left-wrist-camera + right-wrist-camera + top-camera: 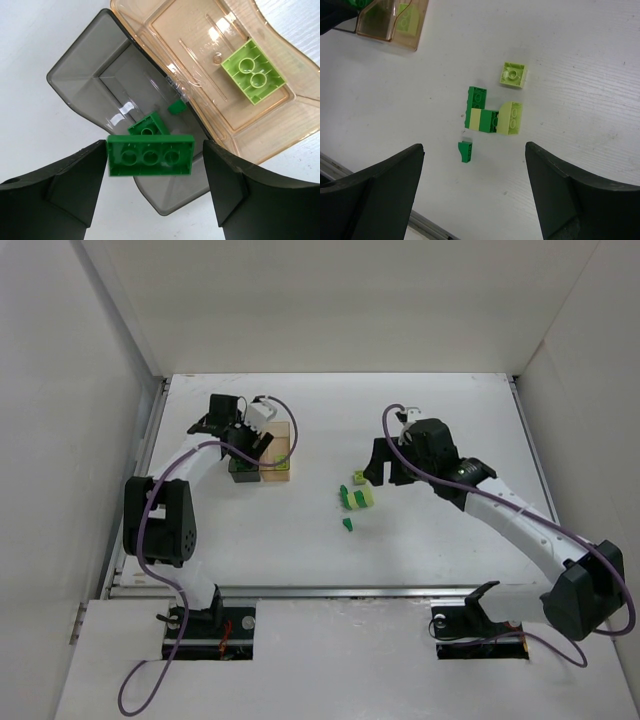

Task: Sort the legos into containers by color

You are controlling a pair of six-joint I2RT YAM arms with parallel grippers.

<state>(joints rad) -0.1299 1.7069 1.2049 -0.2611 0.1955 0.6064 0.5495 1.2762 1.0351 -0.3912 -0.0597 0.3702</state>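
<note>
the left pincer (154, 165) hangs over the smoky grey container (85, 75) with a dark green brick (150, 162) between its fingers. the brick touches the left finger and a sliver of gap shows at the right one, so i cannot tell whether it is gripped or let go. if it tips toward 1 o'clock it could clip the shared wall and slide into the amber container (165, 30), where a pale yellow-green brick (252, 71) lies. hard, glossy plastic on thin, slick walls likely bounces.

the grey box holds another dark green brick (148, 127) and a small green piece (176, 106).

the right pincer (475, 160) stands wide and empty above the white surface (580, 60). below it, toward 12 o'clock, lie a tiny dark green wedge (465, 151), a joined cluster (492, 117) and a lone pale brick (513, 75). the cluster mixes both greens; lifted whole, it would carry a wrong colour into a box. the studded blocks look firmly pressed together.
</note>
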